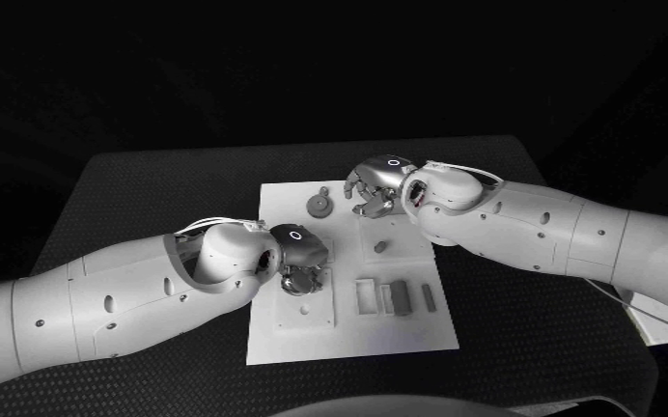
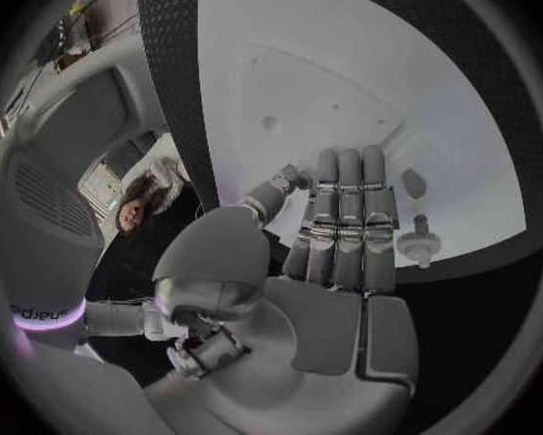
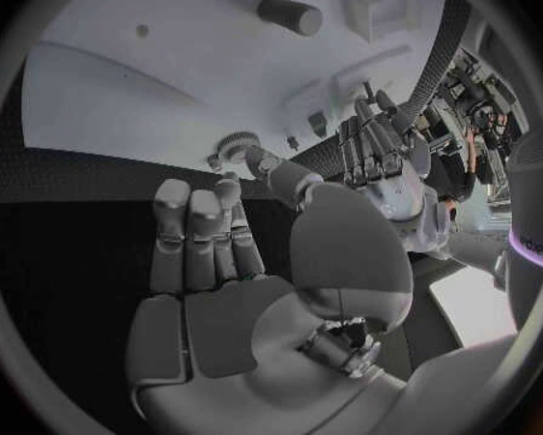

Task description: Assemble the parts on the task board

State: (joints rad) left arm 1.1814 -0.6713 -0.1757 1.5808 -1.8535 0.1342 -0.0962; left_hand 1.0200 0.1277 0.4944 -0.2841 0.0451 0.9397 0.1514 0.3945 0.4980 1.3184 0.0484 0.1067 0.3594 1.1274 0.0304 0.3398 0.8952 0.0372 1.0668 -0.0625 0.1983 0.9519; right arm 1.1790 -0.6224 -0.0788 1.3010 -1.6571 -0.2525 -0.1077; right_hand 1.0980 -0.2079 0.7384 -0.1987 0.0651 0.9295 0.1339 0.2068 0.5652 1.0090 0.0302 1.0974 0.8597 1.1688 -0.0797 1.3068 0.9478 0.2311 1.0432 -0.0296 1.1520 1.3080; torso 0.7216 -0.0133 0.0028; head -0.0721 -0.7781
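The white task board (image 1: pixel 348 325) lies in the middle of the black table. A round grey gear (image 1: pixel 320 207) rests near its far left corner, and a short grey peg (image 1: pixel 380 245) stands near the middle. My left hand (image 1: pixel 298 263) hovers over the board's left side with its fingers (image 2: pixel 344 213) stretched out straight, holding nothing; the gear (image 2: pixel 419 246) lies well away from them. My right hand (image 1: pixel 375 185) is over the far edge beside the gear (image 3: pixel 233 145), fingers (image 3: pixel 199 232) partly curled and empty. The peg (image 3: pixel 290 14) stands further off.
Grey bars (image 1: pixel 401 296) lie beside rectangular slots (image 1: pixel 368 296) at the board's near right. A raised plate with a hole (image 1: pixel 304 311) sits at the near left. Black table (image 1: pixel 139 195) surrounds the board.
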